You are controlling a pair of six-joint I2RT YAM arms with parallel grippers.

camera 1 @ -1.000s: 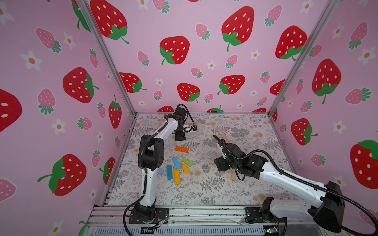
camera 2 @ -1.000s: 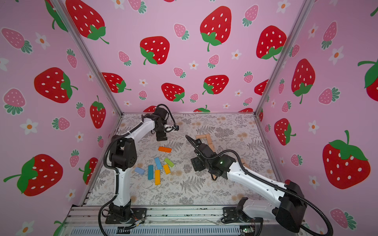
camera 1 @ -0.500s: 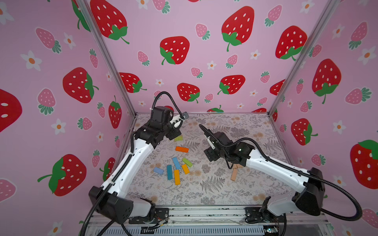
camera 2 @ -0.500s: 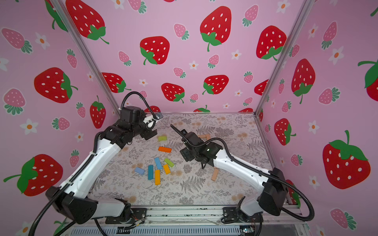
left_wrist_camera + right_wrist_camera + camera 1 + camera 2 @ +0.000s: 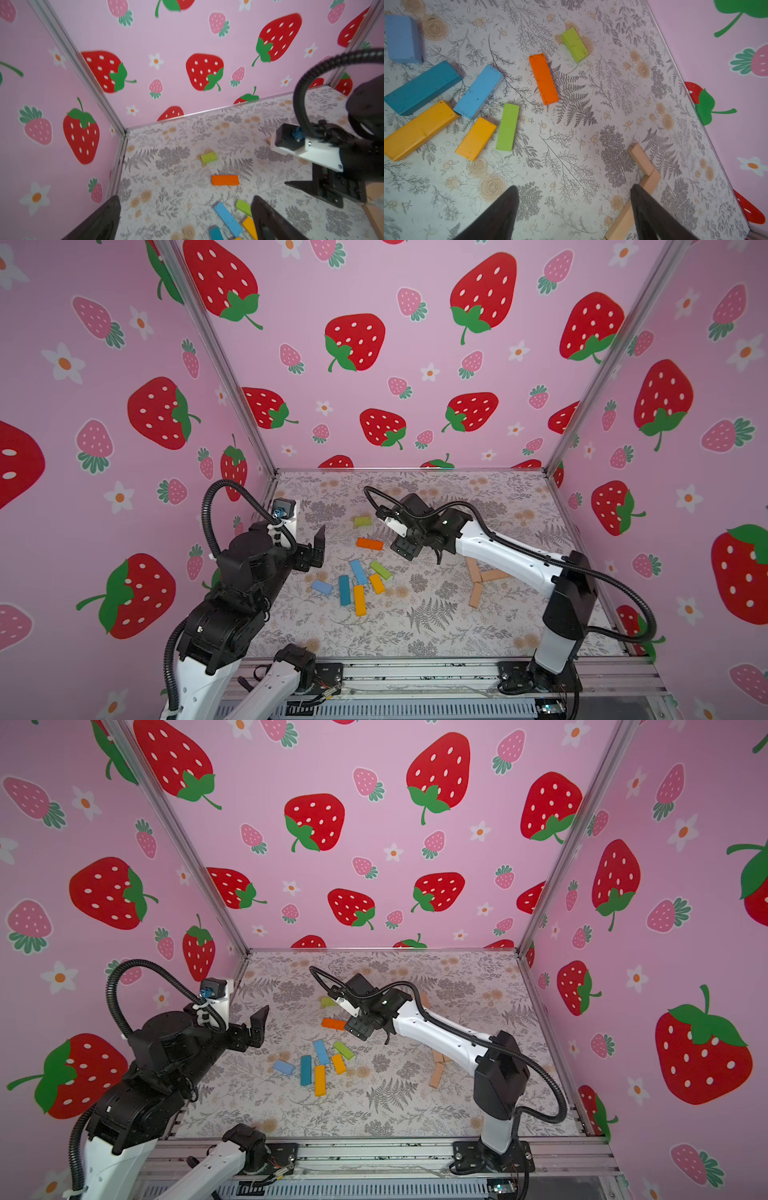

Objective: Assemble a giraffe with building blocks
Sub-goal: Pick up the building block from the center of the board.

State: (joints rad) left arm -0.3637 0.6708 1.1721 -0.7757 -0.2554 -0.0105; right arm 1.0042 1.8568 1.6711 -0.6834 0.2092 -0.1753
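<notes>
- Open and empty, the right gripper [image 5: 573, 187] hung over the table [image 5: 571, 145], with the tan blocks [image 5: 643, 160] under one finger. A careless descent could have scattered them.
- The left gripper [image 5: 186, 198] was also open and empty, high above the table, well away from the coloured blocks [image 5: 353, 580] clustered in its left half. A grab among those might have dragged neighbours.
- The orange block [image 5: 543, 79] lay apart, so it looked the safer pick.

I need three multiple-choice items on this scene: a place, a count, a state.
1. The orange block lies: A) touching a blue block; B) in a gripper; C) alone, touching no other block.
2. How many yellow blocks are there? A) two; B) four; C) none.
3. The left gripper and right gripper are: A) both shut; B) both open, empty; C) each holding a block.
Answers: C, no block touches it; A, the right wrist view shows a long one and a short one; B, their jaws stand apart with nothing between.
</notes>
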